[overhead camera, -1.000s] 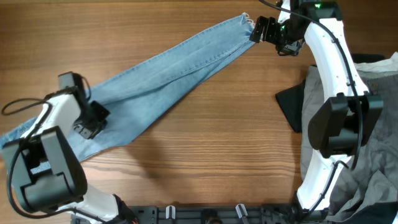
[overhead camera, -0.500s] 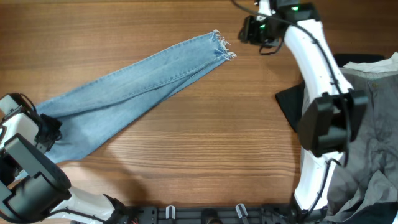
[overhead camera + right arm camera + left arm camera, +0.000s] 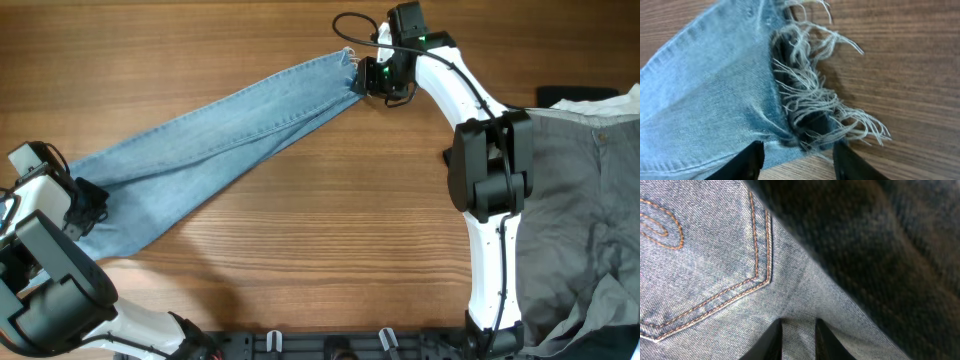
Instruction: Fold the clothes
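Light blue jeans (image 3: 230, 130) lie diagonally across the worktop (image 3: 320, 260). Right gripper (image 3: 797, 157): jaws wide apart, straddling the frayed hem (image 3: 810, 95), nothing held. Left gripper (image 3: 799, 335): jaws nearly closed, having just released denim beside the back pocket (image 3: 700, 255). Close squarely over both hem layers before lifting.

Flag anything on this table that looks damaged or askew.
The jeans lie diagonally, not squared to the table, and their hem by the right gripper is shredded into loose white threads, possibly styling rather than damage. The grey trousers sit crumpled at the right edge.
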You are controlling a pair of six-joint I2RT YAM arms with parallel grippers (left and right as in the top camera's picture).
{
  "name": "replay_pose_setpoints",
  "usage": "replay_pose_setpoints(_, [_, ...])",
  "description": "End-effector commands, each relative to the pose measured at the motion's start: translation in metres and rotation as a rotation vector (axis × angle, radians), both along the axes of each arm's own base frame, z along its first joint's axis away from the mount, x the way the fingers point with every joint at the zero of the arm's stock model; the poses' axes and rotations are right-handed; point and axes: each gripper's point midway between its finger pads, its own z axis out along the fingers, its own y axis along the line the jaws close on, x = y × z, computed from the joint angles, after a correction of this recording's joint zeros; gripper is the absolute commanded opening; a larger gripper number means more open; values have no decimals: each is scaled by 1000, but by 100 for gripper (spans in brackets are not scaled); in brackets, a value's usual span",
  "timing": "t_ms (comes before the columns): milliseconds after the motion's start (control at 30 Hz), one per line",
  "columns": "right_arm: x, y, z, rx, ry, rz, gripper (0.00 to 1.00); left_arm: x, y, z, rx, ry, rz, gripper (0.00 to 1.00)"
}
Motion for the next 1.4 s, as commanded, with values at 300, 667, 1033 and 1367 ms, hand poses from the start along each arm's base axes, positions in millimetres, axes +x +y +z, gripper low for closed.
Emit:
replay_pose_setpoints(300, [-2,12,-8,12,-10,53,18,-2,-25,-20,-101,30,-47,25])
replay_pose_setpoints(667, [2,33,92,258,-114,74,4,0,-24,-20,-94,20,-47,26])
replay_pose_setpoints(1033, [36,37,156,392,-216,-139,4,3,-22,-19,-85,8,-48,27])
replay_pose_setpoints(1367, [48,21,142,232,-279,-234,38,3,-21,-19,-83,6,-48,29])
